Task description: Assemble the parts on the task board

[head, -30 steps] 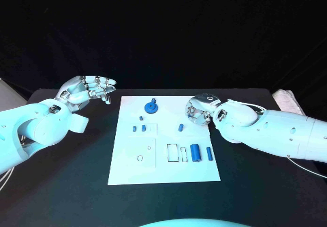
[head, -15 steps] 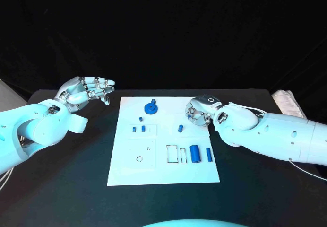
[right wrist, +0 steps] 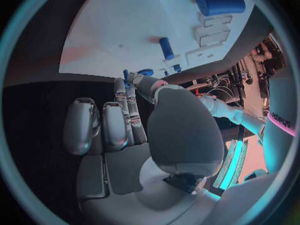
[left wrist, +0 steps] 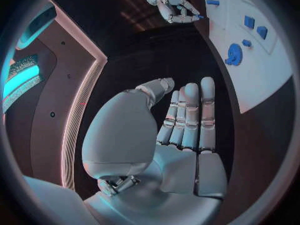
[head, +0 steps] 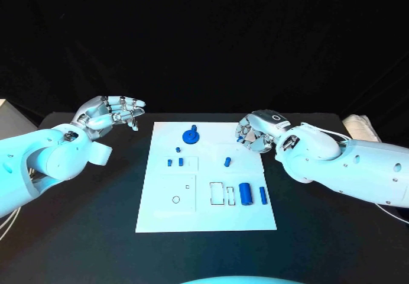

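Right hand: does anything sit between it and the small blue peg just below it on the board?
Nothing visible does. The right hand hovers at the board's right edge, and bare white board lies between it and the peg.

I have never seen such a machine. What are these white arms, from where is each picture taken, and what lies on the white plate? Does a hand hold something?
This is a robot with two white arms, each ending in a silver hand with many fingers. The square picture looks down from a camera on its head at a black table. The two round pictures come from cameras at the wrists, behind each hand.

In the middle lies the task board, a white plate. On it are small blue parts: a round disc-like part near the far edge, a thick cylinder with a thinner one beside it, and some tiny pieces.

The left hand hovers off the board, fingers apart, holding nothing. The right hand hangs over the board's far right corner; it holds a small blue peg.
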